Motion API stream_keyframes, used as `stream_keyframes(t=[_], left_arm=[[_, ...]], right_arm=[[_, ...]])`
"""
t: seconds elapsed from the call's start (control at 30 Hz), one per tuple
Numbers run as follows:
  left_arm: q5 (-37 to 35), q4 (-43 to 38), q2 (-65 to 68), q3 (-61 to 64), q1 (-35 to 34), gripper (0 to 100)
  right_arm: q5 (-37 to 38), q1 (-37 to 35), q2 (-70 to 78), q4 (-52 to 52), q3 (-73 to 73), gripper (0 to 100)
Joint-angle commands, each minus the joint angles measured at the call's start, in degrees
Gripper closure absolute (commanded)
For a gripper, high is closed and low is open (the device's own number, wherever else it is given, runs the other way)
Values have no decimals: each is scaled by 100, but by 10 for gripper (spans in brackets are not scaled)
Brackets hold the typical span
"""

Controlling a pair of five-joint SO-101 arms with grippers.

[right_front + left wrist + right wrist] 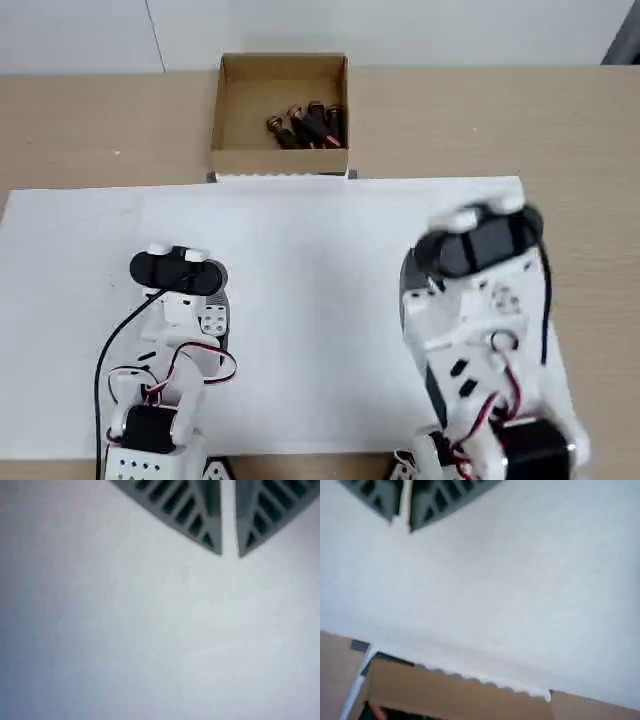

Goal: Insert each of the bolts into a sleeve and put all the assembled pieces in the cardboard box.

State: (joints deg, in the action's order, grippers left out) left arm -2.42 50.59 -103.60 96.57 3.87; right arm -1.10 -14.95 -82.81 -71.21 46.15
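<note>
I read the left claw [230, 554] and right claw [400, 524] as narrowed to a slit, holding nothing, above the white sheet [320, 270]. The assembled pieces [308, 127] lie inside the cardboard box [280, 160], far of both claws and nearer the right. I judge the task complete.

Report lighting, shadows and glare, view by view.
High view: soft, even light, no glare on the white sheet. Left wrist view: the sheet shades darker away from the left gripper. Right wrist view: the sheet greys slightly toward the cardboard box.
</note>
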Motion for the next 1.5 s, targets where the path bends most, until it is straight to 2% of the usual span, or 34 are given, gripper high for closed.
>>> stream_keyframes(t=[0.0, 0.33, 0.63, 1.07, 1.47], left_arm=[[-26, 35, -53, -22, 0, 994], [-26, 35, -53, -22, 0, 994], [-26, 35, -53, -22, 0, 994], [-26, 35, -53, -22, 0, 994], [-26, 35, -53, -22, 0, 994]], right_arm=[[-44, 48, -769, 295, 818, 996], [-44, 92, -2149, 356, 2435, 996], [-53, 998, -2105, 1077, 3604, 996], [-62, 1024, -2105, 2000, 4659, 996], [-62, 1015, -2105, 1991, 5029, 995]])
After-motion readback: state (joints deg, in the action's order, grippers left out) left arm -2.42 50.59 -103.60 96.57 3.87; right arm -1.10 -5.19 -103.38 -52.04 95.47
